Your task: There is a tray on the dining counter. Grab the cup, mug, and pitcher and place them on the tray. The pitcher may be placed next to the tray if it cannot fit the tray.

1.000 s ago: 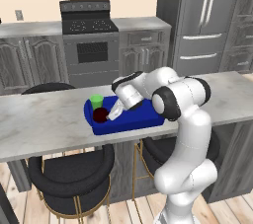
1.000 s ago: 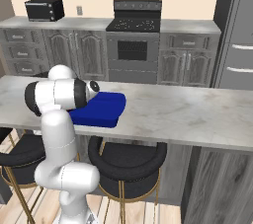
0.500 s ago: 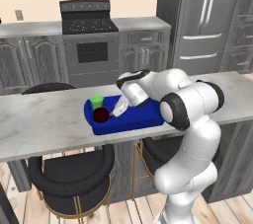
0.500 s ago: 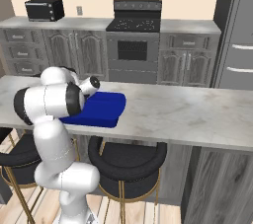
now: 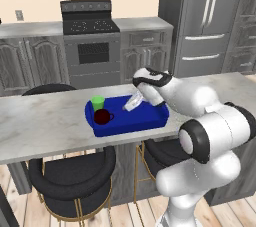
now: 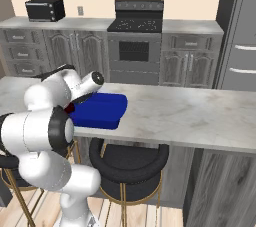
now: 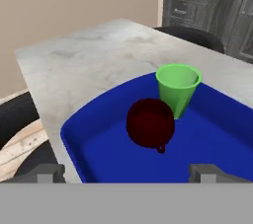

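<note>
On the table (image 5: 45, 126), the blue tray (image 5: 145, 118) holds the green cup (image 5: 98, 103) at its 10 o'clock corner, the red mug (image 5: 102, 116) touching beside it. The tool (image 5: 132, 105) hovers open and empty above the tray's middle. Black stools (image 5: 72, 173) stand below.

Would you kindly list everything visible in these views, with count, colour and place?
tray: one, deep blue, on the dining counter.
cup: one, bright green, upright in the tray's far left corner.
mug: one, dark red, in the tray just in front of the cup.
dining counter: one, pale marble, across the foreground.
stools: black round seats on gold legs, below the counter.
stove: one, black and grey, on the back wall.
fridge: one, steel grey, far right.
toaster oven: one, black, on the back worktop.
tool: one, pale, over the tray, empty.
</note>
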{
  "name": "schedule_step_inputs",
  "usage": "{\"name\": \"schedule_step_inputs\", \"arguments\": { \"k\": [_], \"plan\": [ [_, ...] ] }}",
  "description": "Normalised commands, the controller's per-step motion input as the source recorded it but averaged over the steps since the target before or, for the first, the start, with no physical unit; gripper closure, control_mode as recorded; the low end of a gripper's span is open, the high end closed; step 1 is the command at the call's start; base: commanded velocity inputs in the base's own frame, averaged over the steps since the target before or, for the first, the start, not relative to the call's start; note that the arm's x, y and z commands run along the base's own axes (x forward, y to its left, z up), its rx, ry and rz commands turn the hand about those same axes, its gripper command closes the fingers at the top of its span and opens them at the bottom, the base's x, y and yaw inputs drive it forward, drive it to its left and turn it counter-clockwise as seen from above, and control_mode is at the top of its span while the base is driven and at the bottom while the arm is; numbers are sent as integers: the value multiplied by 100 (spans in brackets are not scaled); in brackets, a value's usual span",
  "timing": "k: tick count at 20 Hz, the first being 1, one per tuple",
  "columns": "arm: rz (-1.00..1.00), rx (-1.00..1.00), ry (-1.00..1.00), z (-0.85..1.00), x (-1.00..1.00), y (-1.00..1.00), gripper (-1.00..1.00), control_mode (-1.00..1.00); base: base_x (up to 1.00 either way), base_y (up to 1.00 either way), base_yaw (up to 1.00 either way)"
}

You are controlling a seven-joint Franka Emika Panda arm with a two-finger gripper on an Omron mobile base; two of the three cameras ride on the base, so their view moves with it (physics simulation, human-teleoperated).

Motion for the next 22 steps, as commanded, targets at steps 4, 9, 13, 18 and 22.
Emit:
{"name": "schedule_step_inputs", "arguments": {
  "k": [4,9,13,18,22],
  "plan": [
    [-25,0,5,85,-30,-27,-100,-100,0,0,0],
    [-17,-4,6,71,-22,-41,-100,-100,0,0,0],
    [-17,-6,3,56,-13,-43,-100,-100,0,0,0],
    [-21,-4,7,54,-44,-52,-100,-100,0,0,0],
    [-31,-3,10,46,-70,-46,-100,-100,0,0,0]
  ]
}}
